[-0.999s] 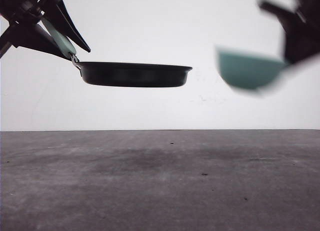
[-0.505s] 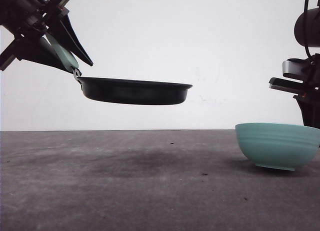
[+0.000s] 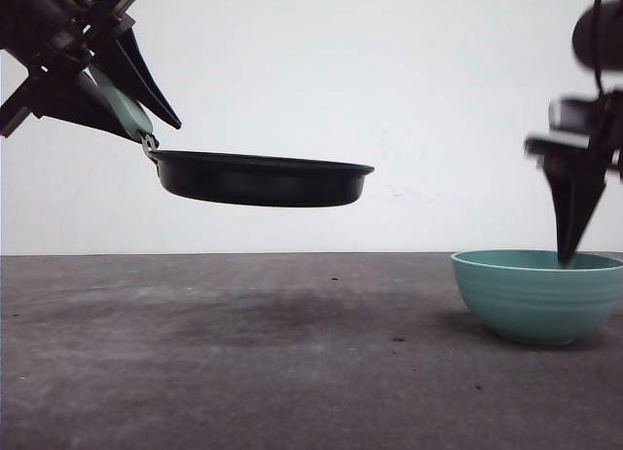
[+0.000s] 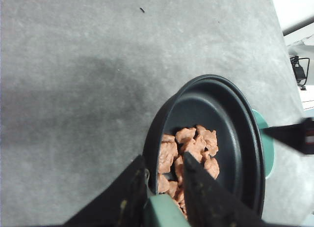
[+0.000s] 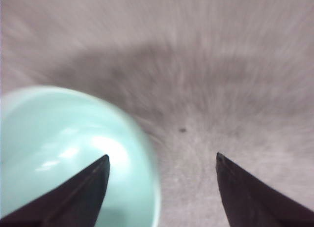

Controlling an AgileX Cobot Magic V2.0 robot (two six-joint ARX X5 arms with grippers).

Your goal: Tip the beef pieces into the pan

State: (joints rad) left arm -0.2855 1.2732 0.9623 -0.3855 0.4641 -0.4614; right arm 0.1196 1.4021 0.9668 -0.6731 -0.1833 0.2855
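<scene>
The left pincer, clamped on the pan handle, could tip it and spill the beef pieces, while the right pincer, fingers apart, could bump the bowl.

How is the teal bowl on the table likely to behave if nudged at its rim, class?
The teal bowl looks glazed and glossy, so probably slippery to grip. Its base is narrower than its rim, so a push at the rim may tip it rather than slide it. It appears empty, so likely light.

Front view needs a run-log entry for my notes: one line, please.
left gripper: holds pan aloft | beef pieces: in pan | right gripper: open above bowl | bowl: on table
</scene>
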